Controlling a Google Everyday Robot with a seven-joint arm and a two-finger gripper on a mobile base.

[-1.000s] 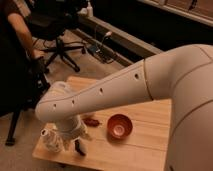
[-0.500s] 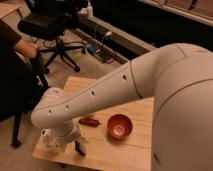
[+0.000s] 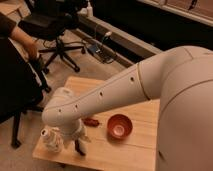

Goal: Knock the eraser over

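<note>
Right now your white arm (image 3: 115, 95) reaches down across the wooden surface (image 3: 135, 150) to its front left corner, where the pincer (image 3: 60, 141) hangs low; it stands part open, but you cannot tell whether it holds anything. Near it sit the orange bowl (image 3: 119, 126), a reddish-brown elongated object (image 3: 91, 121) and, smallest, the black eraser (image 3: 79, 146), upright just beside the pincer.

The gripper (image 3: 69, 141) hangs over the table's (image 3: 125, 152) near-left corner. To its right stand the reddish-brown object (image 3: 91, 121) and the orange bowl (image 3: 119, 126). Open room lies along the near edge; the arm (image 3: 115, 92) crosses the table's middle.
</note>
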